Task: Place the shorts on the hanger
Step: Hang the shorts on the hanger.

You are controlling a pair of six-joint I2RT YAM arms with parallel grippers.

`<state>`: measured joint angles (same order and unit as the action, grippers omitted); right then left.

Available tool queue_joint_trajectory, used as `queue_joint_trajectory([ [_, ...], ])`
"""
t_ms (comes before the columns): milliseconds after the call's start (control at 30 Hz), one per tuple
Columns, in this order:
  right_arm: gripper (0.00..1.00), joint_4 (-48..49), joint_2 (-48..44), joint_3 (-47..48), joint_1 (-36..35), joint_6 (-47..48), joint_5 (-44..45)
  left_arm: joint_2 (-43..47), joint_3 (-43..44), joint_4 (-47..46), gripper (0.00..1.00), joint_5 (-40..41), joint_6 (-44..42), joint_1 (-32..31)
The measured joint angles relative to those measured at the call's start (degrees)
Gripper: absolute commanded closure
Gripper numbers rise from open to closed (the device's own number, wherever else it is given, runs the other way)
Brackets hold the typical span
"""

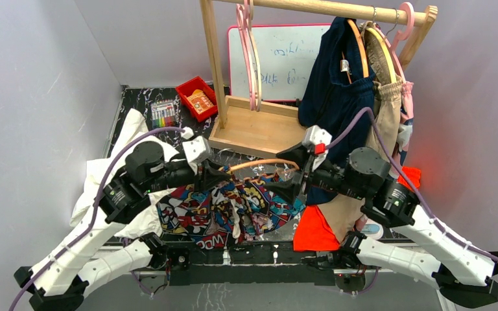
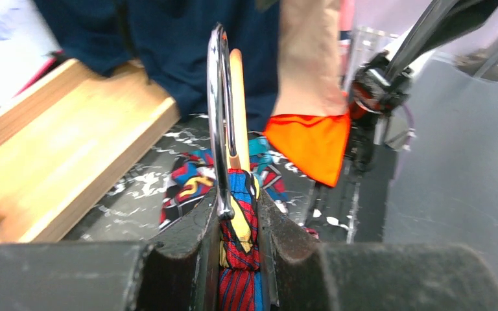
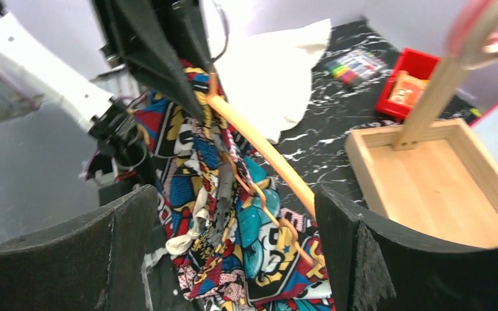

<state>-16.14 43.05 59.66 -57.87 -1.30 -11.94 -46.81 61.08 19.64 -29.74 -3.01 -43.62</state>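
Observation:
The comic-print shorts [image 1: 233,210] hang bunched above the black marbled table between the two arms, draped from the light-orange hanger [image 1: 262,164]. My left gripper [image 1: 224,175] is shut on the hanger's end together with a fold of the shorts. In the left wrist view the fabric [image 2: 241,259] is pinched between the jaws [image 2: 238,204], with the silver hook [image 2: 218,123] and the orange arm [image 2: 237,97] rising from them. My right gripper [image 1: 286,172] is wide open at the hanger's other end. In the right wrist view [image 3: 233,194] the zigzag bar [image 3: 269,210] and the shorts [image 3: 233,253] hang between its fingers.
A wooden garment rack's base [image 1: 259,126] stands behind, with pink hangers [image 1: 249,52], a navy garment [image 1: 334,84] and a beige one [image 1: 382,129]. A white cloth [image 1: 123,146] lies left, an orange cloth [image 1: 314,230] right. A red bin [image 1: 196,97] and markers [image 1: 163,114] sit at the back.

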Motion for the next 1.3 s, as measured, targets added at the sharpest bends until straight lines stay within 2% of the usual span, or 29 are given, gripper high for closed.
queue_joint_trajectory([
  [267, 0.02, -2.27, -0.90, 2.51, 0.00, -5.53, 8.31, 12.33, -3.65, -1.38, 1.00, 15.39, -0.79, 0.00],
  [367, 0.03, -1.44, -1.07, -0.63, 0.00, -8.31, 9.25, 15.26, -3.65, -2.71, 1.00, 19.43, -1.01, 0.00],
  [500, 0.08, 1.01, 0.11, -8.09, 0.00, -12.59, 9.70, 17.79, -4.48, -5.31, 1.00, 23.74, -1.05, 0.02],
  [700, 0.29, 7.54, 6.64, -17.64, 0.00, -21.46, 9.46, 18.36, -5.99, -7.65, 1.00, 25.49, -0.37, 0.00],
  [900, 0.28, 17.97, 12.59, -20.83, -0.74, -29.97, 9.14, 18.43, -7.10, -10.45, 1.00, 26.16, 1.27, 0.00],
  [1000, 0.31, 21.18, 15.56, -20.72, -1.27, -31.87, 10.03, 18.45, -7.10, -10.88, 1.00, 26.16, 1.86, 0.00],
  [1200, 0.38, 21.42, 21.57, -19.45, -1.57, -34.32, 12.61, 18.45, -7.08, -11.08, 1.00, 26.12, 2.19, 0.00],
  [1300, 0.45, 20.52, 22.18, -19.45, -1.57, -34.93, 14.53, 18.45, -7.06, -11.08, 1.00, 26.08, 2.19, 0.00],
])
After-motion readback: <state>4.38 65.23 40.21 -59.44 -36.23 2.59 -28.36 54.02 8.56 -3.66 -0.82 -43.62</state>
